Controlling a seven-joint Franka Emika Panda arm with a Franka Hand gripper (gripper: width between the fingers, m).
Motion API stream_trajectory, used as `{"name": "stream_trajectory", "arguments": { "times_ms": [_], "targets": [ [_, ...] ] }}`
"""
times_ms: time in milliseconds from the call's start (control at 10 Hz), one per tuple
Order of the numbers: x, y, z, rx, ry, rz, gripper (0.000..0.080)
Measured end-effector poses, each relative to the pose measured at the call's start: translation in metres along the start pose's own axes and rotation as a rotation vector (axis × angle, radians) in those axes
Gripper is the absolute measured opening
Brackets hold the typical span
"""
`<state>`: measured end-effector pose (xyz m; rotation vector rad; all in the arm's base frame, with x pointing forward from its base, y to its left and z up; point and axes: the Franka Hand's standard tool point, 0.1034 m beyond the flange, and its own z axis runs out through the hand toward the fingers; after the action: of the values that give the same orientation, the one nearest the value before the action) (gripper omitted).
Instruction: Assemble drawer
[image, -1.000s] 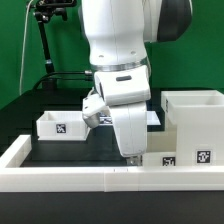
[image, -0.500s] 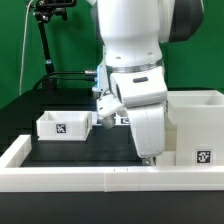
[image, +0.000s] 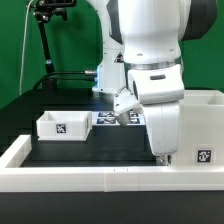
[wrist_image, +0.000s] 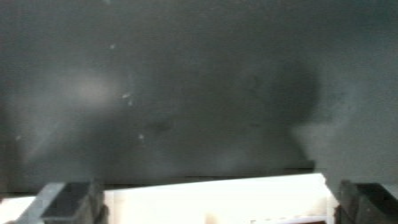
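The fingers (wrist_image: 64, 202) stand apart with a white edge between them, low over the dark surface (image: 100, 150), just in front of the tall white shell (image: 200, 120) at the exterior view's right. The shell stands upright, apparently open-topped. A small tray (image: 65, 124) lies well apart, open side up, its long axis across the view. Both look light, stiff and slick, so pinch a thin wall at the rim.

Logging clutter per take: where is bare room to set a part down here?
Bare black table between the small tray, the front rim wall and the arm. Crowded at the exterior view's right, where the arm stands right before the drawer shell.
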<state>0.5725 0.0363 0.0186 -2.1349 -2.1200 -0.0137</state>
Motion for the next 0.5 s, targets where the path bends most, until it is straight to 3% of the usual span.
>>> {"name": "stream_trajectory", "arguments": {
  "times_ms": [300, 500],
  "targets": [
    [-0.021, -0.004, -0.007, -0.021, -0.006, 0.008, 0.0649],
    [-0.032, -0.025, -0.020, -0.020, -0.017, 0.027, 0.0649]
  ]
}}
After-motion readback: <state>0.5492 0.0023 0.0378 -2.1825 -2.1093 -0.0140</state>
